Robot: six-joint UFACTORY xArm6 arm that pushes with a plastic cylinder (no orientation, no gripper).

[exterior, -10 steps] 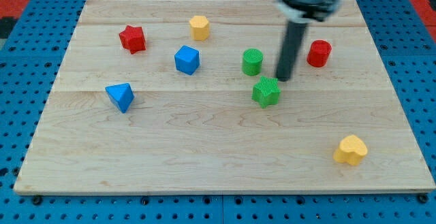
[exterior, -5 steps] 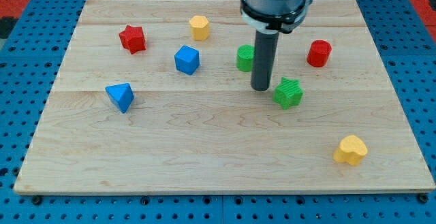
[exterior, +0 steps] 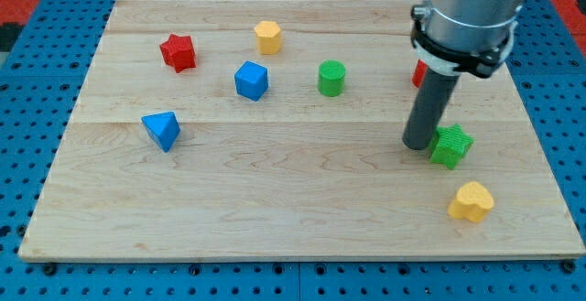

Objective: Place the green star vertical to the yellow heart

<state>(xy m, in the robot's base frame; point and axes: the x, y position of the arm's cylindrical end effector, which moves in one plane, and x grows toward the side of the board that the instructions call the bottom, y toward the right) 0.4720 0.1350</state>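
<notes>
The yellow heart (exterior: pixel 471 201) lies nearest, at the counter's (exterior: pixel 275 209) right. Just beyond it sits the green star (exterior: pixel 450 145), my tip (exterior: pixel 418 145) touching its left side; there are no fingers. Judged light, rigid, free-sliding: push its flank. Count: two green, two yellow, two blue, two red, one partly hidden.
</notes>
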